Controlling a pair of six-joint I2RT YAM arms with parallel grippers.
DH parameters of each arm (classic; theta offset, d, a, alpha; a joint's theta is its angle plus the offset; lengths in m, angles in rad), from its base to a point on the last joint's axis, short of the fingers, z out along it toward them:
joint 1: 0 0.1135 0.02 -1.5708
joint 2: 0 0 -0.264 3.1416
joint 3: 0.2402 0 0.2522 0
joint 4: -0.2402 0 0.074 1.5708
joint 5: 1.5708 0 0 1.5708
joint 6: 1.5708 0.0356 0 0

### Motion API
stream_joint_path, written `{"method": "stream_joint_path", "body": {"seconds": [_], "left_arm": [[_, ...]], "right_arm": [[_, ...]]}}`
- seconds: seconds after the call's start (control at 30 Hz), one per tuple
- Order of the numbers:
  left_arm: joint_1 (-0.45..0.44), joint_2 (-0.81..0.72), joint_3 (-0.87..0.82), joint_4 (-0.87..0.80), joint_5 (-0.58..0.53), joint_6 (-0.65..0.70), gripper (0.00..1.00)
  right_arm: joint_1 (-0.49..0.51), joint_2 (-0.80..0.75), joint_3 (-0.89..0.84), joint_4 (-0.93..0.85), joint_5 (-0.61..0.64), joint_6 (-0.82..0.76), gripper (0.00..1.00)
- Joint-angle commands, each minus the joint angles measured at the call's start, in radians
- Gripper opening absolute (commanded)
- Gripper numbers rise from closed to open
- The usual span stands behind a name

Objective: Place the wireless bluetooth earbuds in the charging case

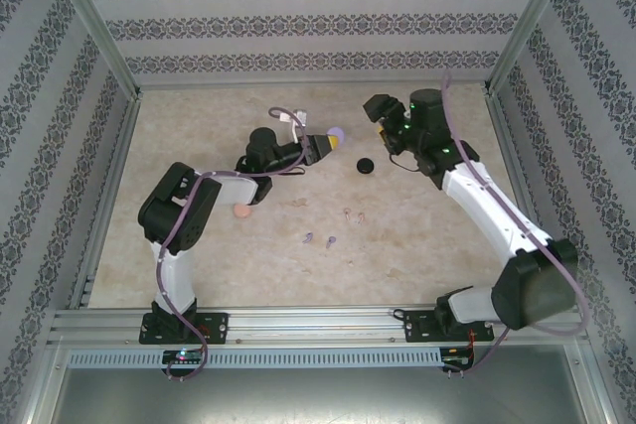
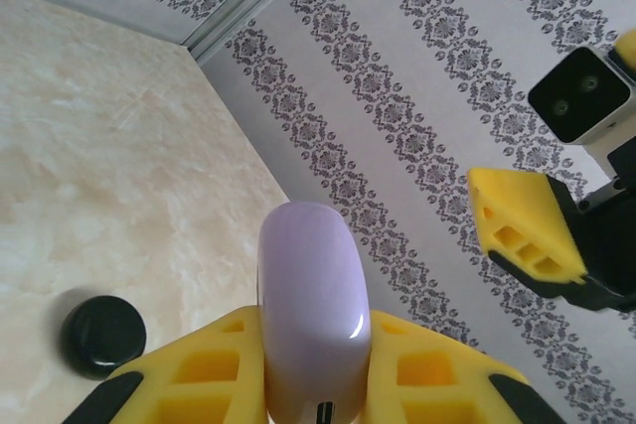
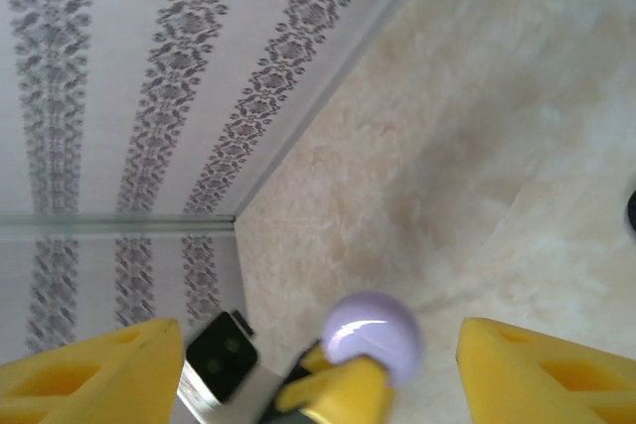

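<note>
Beige tabletop (image 1: 417, 235), purple case (image 2: 310, 315) in left gripper (image 1: 326, 145)

Your left arm (image 1: 174, 280) and right arm (image 1: 487, 201) match: white shells between black joint housings, a lilac-grey cable (image 1: 224, 178) looped along each. The fingers (image 2: 209, 369) of the left gripper (image 1: 333, 142) and right gripper (image 1: 382, 130) are bright yellow blocks with hollow pockets (black mounts behind). Small green lights (image 1: 410, 106) glow at the right wrist.

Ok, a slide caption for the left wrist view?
Left hand grips the lilac case; black case on the table lower left; right hand open opposite.
</note>
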Motion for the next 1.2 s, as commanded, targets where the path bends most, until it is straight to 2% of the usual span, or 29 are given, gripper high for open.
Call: {"method": "stream_joint_path", "body": {"seconds": [0.0,0.13,0.2,0.37,0.8,1.17], "left_arm": [[0.035,-0.096,0.003,-0.050,0.140,0.022,0.00],[0.046,-0.161,0.026,-0.209,0.231,0.109,0.00],[0.046,-0.185,0.041,-0.285,0.273,0.155,0.00],[0.047,-0.210,0.043,-0.343,0.312,0.180,0.00],[0.044,-0.215,0.054,-0.345,0.325,0.171,0.00],[0.043,-0.255,0.044,-0.328,0.314,0.165,0.00]], "right_arm": [[-0.009,-0.027,-0.076,0.028,-0.106,-0.301,0.72],[-0.009,-0.065,-0.163,0.118,-0.215,-0.496,0.71],[-0.008,-0.061,-0.182,0.157,-0.277,-0.531,0.71],[0.015,-0.024,-0.169,0.203,-0.352,-0.561,0.69],[0.072,0.107,-0.096,0.247,-0.355,-0.556,0.64],[-0.017,0.155,-0.206,0.308,-0.341,-0.514,0.56]]}}
